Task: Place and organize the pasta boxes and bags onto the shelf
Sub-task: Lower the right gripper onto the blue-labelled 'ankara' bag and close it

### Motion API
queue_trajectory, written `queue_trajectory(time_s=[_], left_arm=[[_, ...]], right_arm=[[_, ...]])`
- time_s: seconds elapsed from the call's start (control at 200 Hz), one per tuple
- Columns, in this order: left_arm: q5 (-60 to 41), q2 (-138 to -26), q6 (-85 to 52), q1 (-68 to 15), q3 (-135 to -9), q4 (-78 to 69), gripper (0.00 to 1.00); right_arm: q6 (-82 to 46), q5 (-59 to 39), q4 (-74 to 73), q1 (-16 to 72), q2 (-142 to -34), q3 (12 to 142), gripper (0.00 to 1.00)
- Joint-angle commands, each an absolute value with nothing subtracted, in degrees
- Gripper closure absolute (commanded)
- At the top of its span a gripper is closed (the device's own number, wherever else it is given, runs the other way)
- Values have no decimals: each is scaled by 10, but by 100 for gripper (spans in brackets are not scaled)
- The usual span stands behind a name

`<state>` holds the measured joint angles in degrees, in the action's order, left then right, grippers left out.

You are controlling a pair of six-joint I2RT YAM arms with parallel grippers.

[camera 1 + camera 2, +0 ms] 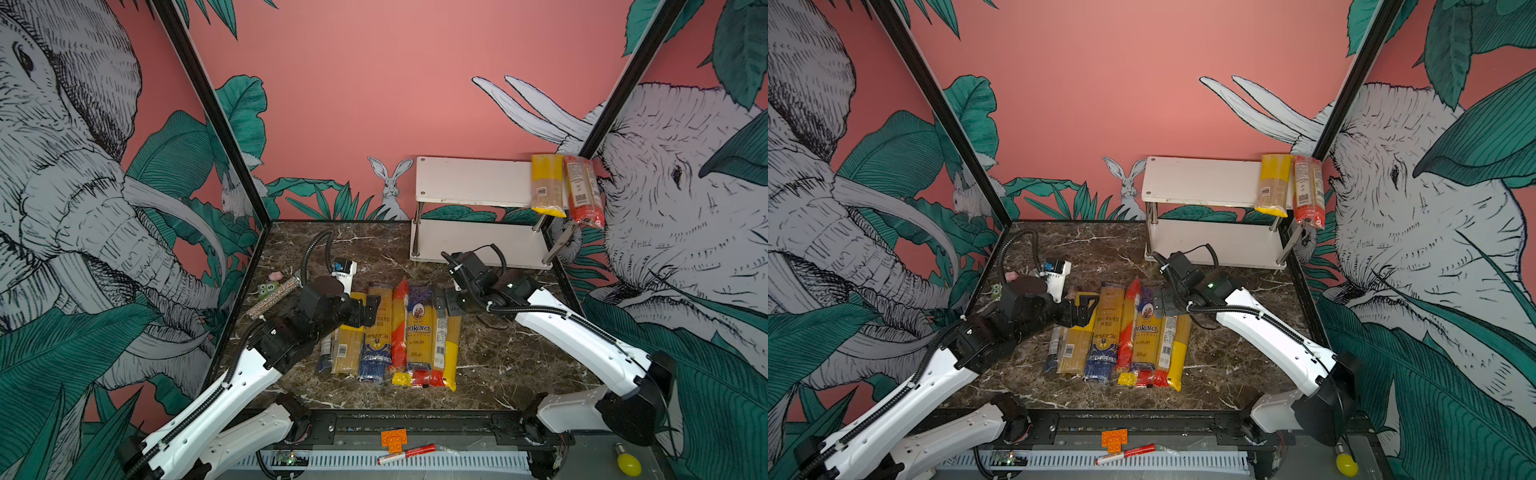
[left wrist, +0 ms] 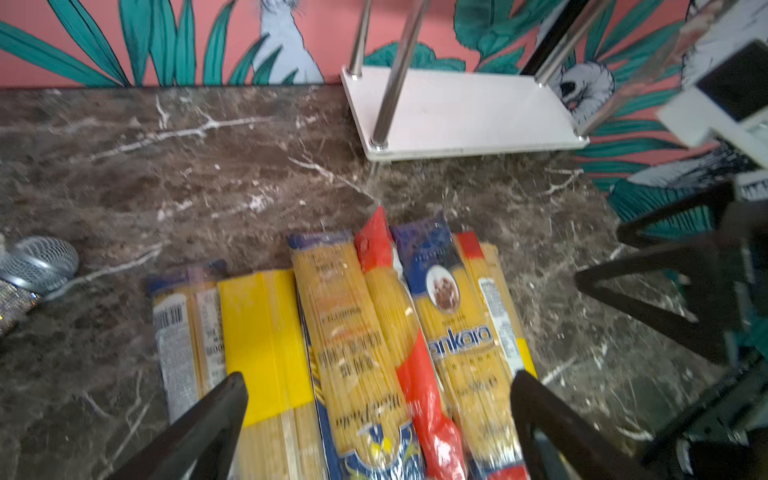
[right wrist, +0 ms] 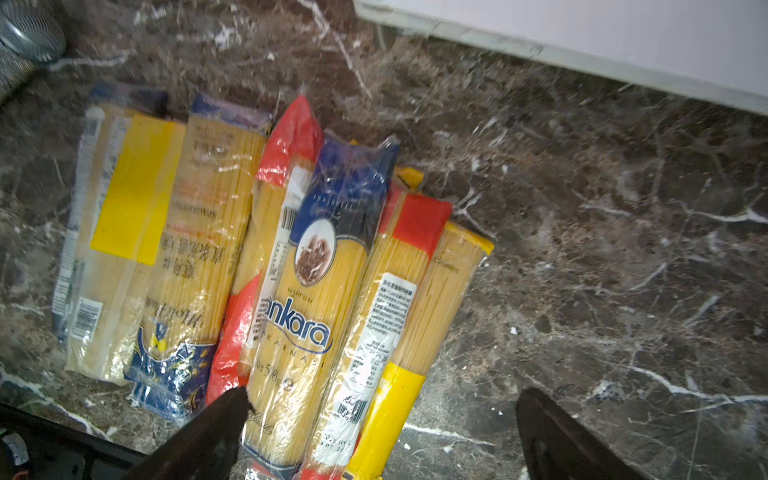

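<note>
Left claw (image 2: pixel 378 386): jaws spread wide, nothing between them, hanging over the left half of the row of pasta packs (image 1: pixel 390 332).
Right claw (image 3: pixel 382 399): also spread and empty, over the right half of the same row. The two claws are near each other.

The packs lie side by side, long axis running near to far, on the surface (image 1: pixel 498 365) mid-scene, on the near side of the shelf (image 1: pixel 469 178). Two packs are already on the top tier at its right end: a yellow pack (image 1: pixel 547 185) and a red pack (image 1: pixel 584 191). Both overhang the near edge.

Risks (judgement):
- The packs overlap tightly, so a closing claw may pinch two at once or drag a neighbour along.
- The film looks slick, and a long pack gripped off-centre may sag or slip.
- With both claws over one row, they could clash.
- The red pack sits at the very end of the tier, so a nudge while loading could tip it off.

Views:
- The wrist views show the overlaps, with the Ankara pack (image 3: pixel 316 291) riding on its neighbours.
- The left wrist view shows the lower tier bare.
- Only the top views show the upper tier and its two packs.
</note>
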<state>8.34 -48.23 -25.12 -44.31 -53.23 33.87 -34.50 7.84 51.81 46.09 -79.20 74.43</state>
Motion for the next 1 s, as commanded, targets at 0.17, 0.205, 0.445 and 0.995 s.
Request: queue_trajectory(time_s=[0.17, 0.205, 0.445, 0.995], left_arm=[[186, -390, -377, -549, -497, 498, 1], [197, -376, -391, -552, -499, 516, 1], [226, -325, -409, -552, -523, 563, 1], [226, -395, -377, -552, -562, 542, 1]], right_arm=[[-415, 96, 483, 556, -827, 662, 1], [-416, 100, 483, 566, -836, 660, 1], [-411, 117, 467, 605, -882, 664, 1], [-413, 157, 494, 620, -1003, 682, 1]])
